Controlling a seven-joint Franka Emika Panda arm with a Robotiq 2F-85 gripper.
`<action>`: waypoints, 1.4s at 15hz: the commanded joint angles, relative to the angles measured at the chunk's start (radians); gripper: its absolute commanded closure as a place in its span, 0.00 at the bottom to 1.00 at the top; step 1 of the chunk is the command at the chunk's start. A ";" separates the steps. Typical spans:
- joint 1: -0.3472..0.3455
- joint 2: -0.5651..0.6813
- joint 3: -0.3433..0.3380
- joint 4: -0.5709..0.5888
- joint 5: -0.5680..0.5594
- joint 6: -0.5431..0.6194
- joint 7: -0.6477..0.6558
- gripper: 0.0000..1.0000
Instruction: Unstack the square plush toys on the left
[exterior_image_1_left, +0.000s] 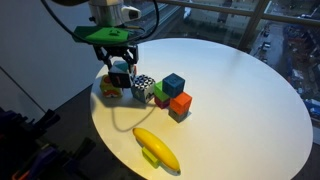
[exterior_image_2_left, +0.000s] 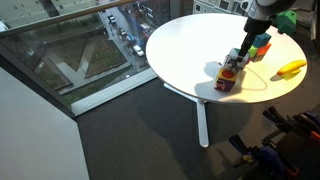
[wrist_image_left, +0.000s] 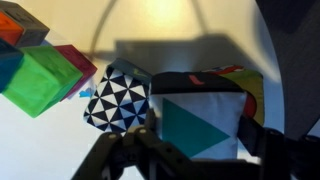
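The two square plush toys are stacked at the left of the round white table (exterior_image_1_left: 230, 90). The white and black one with a green triangle face (wrist_image_left: 195, 125) lies on top of the yellow one with red-orange patches (wrist_image_left: 248, 85). In both exterior views the stack (exterior_image_1_left: 112, 85) (exterior_image_2_left: 229, 78) sits right under my gripper (exterior_image_1_left: 118, 62) (exterior_image_2_left: 237, 58). In the wrist view my gripper (wrist_image_left: 200, 142) has a finger at each side of the white and black toy, closing on it. Most of the yellow toy is hidden beneath.
A black-and-white checkered cube (wrist_image_left: 117, 100) (exterior_image_1_left: 143, 88) touches the stack. Beyond it are plain teal (exterior_image_1_left: 173, 84), green (exterior_image_1_left: 160, 96) and orange (exterior_image_1_left: 180, 104) cubes. A yellow banana (exterior_image_1_left: 157, 148) (exterior_image_2_left: 291, 68) lies near the table's front edge.
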 joint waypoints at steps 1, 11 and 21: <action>-0.012 -0.008 0.009 -0.004 -0.015 0.001 0.025 0.51; -0.015 -0.109 -0.036 -0.025 -0.105 -0.091 0.165 0.97; -0.038 -0.177 -0.092 -0.088 -0.127 -0.168 0.175 0.95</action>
